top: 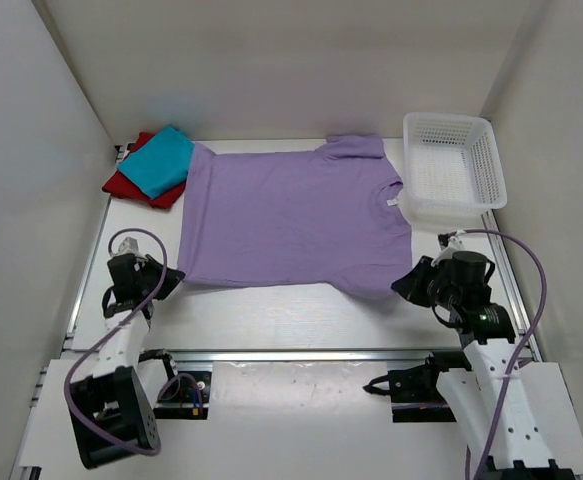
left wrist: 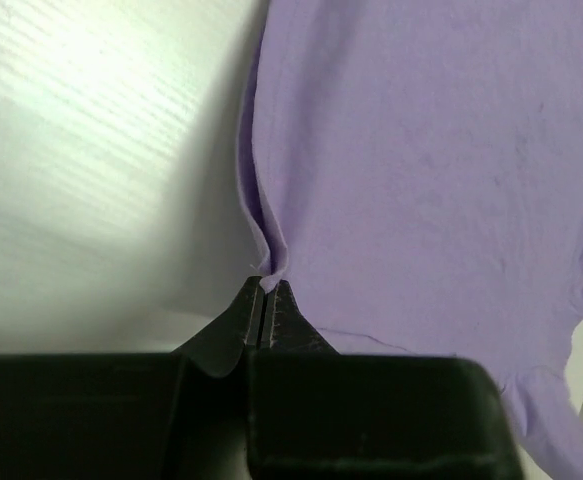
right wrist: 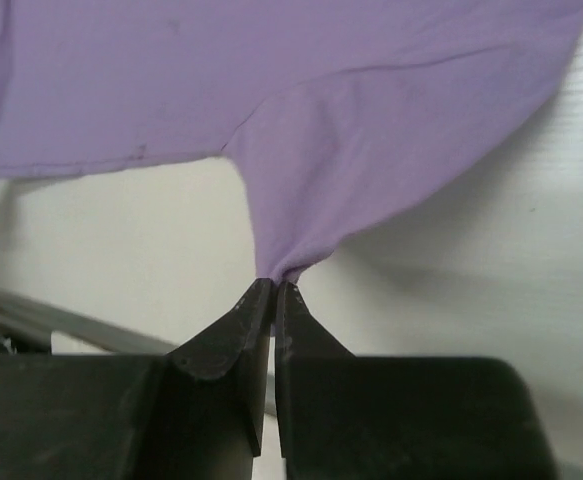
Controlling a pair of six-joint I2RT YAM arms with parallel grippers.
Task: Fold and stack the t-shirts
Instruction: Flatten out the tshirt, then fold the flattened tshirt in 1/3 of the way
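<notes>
Three shirts in play on a white counter [top: 271,320]. Biggest by far: the lilac t-shirt [top: 291,215], spread flat across the middle, collar toward the right, hem toward the left. Looks thin, light and totally floppy, so zero stiffness to count on. Probably going to sag wherever not held and bunch up if pulled unevenly. Nothing fragile though, and not slipping out of the pinches as far as visible. Best taken by corners and edges, two points at once, kept taut between them.

Next down in size: the mesh basket [top: 449,122] at the far right, touching the collar end or just over it, hard to say which.

Then the red t-shirt [top: 121,187], folded in the far left corner, with the teal t-shirt [top: 161,160] folded on top, right beside the lilac one's far hem corner. Same soft stuff, so expect that stack to squash a bit under another layer.

Smallest: the left hand [top: 176,278], clamped shut on a pinch of the near hem corner, cloth puckered right at the tips. Then the right hand [top: 399,285], likewise closed on the edge of the near sleeve, fabric drawn into a little cone. Decent grab points for flipping the near edge over toward the far side, just guessing.
</notes>
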